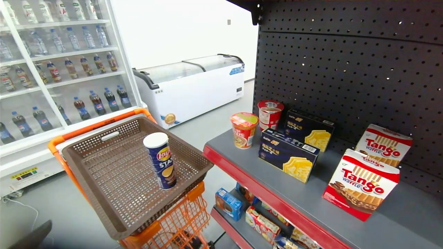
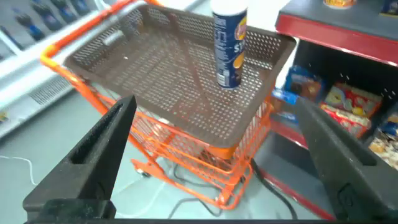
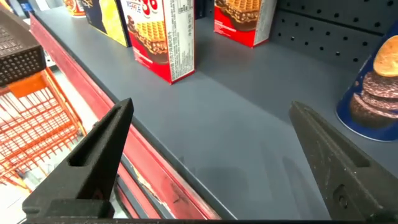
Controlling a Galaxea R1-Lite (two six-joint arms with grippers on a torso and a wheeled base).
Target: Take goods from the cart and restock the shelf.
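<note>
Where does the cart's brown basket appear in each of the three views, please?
Head view: brown basket atop the orange cart, left of the shelf, chips can inside.
Left wrist view: beyond the left gripper, basket holding the can.
Right wrist view: one corner beside the shelf.
Shared landmark: red shelf edge.

I count one chip can [image 1: 161, 160], one brown basket [image 1: 114, 180] and one orange cart [image 1: 104, 122]. I also count two noodle cups [image 1: 244, 129], two dark blue boxes [image 1: 288, 159] and two red wafer boxes [image 1: 361, 183], plus one blue cookie pack [image 3: 376, 87]. The lower packs [image 1: 256, 221] are too hidden to count.
</note>
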